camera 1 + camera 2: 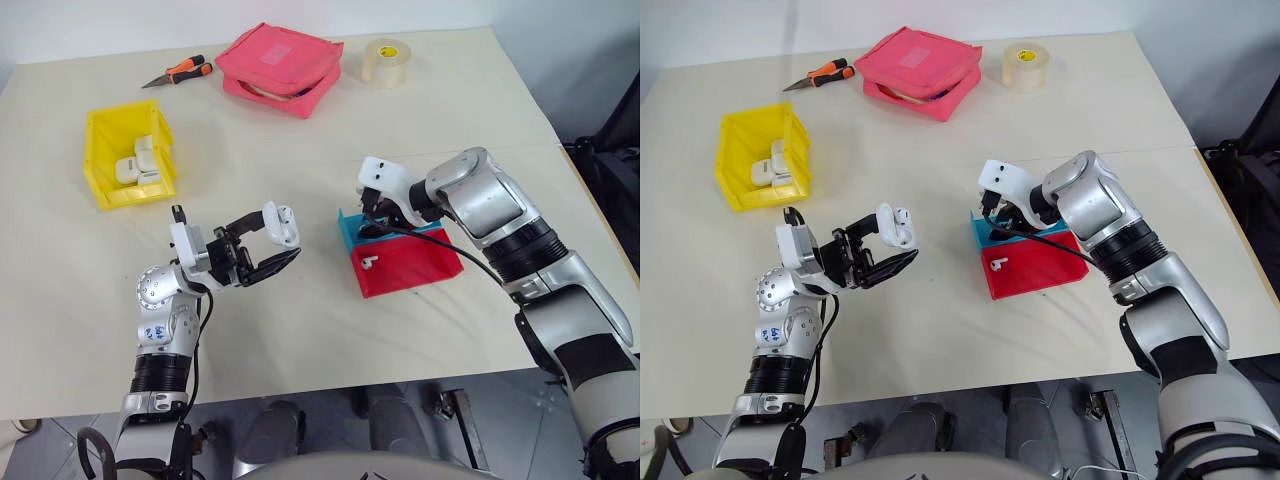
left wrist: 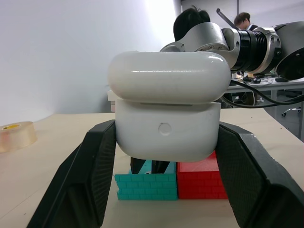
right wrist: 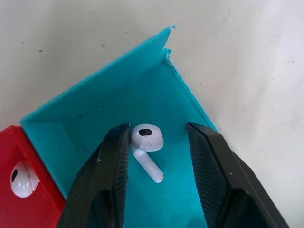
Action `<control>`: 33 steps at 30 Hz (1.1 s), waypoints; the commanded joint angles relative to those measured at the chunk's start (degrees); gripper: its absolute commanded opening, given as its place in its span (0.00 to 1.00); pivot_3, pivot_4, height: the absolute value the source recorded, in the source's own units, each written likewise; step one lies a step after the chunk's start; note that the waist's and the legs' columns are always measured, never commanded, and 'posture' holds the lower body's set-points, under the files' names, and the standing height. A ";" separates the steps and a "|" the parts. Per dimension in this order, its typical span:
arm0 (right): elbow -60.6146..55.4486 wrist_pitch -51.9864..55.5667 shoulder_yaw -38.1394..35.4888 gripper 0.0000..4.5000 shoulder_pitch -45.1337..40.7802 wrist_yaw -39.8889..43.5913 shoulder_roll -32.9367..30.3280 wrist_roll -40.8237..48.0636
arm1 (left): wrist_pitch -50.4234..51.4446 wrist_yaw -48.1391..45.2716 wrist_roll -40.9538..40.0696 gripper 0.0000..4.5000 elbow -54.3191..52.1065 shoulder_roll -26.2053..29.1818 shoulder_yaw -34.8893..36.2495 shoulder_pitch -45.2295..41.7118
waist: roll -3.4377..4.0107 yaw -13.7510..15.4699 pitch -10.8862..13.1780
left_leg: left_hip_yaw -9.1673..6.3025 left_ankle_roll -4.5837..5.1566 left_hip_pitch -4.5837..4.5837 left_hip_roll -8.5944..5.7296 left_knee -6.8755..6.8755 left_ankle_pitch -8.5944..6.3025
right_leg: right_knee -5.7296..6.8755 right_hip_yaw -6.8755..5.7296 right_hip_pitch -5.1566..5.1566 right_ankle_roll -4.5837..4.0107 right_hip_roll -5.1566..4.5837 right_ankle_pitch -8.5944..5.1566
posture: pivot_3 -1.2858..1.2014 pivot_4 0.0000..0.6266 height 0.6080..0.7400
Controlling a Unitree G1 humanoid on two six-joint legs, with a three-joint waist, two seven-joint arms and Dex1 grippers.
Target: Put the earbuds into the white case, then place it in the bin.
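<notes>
left gripper (image 1: 262,247) pinches the white case (image 1: 280,224), lid ajar, above the table (image 1: 300,330). right gripper (image 3: 156,156) fingers spread around one earbud (image 3: 147,142) in the blue tray (image 3: 95,104); second earbud (image 1: 370,262) in red tray (image 1: 410,268). yellow bin (image 1: 105,150) far left.

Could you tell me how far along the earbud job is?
Done: the left gripper holds the white case, lid open. In hand: the right gripper straddles an earbud in the blue tray, jaws open. Left: both earbuds, including one in the red tray, then the bin.
</notes>
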 commanded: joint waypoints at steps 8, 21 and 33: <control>-0.14 -1.35 -1.60 0.10 -0.92 0.22 0.34 -1.72 | -0.41 -0.22 -0.60 0.61 -2.33 0.82 0.27 0.34 | 0.01 -0.05 0.00 | -0.01 -0.01 0.00 0.01 0.03 -0.01 | 0.01 -0.03 0.02 -0.01 0.00 0.00 | 0.52 0.24 1.00; -13.85 -0.26 -15.00 0.10 6.53 -3.60 -0.76 6.20 | 0.18 -2.01 -0.97 0.61 -0.35 0.61 -0.17 -1.56 | 0.01 0.02 0.00 | -0.01 -0.02 -0.03 0.02 0.04 -0.02 | 0.01 -0.15 -0.01 -0.03 -0.03 0.00 | 0.52 0.24 1.00; -39.19 5.64 -34.32 0.10 23.39 -10.86 2.02 24.44 | 1.28 -5.58 -1.45 0.61 3.13 -0.43 -1.32 -4.51 | 0.00 0.41 0.00 | -0.02 0.00 -0.04 0.03 0.08 -0.03 | 0.02 -0.20 0.01 -0.04 -0.03 0.00 | 0.52 0.24 1.00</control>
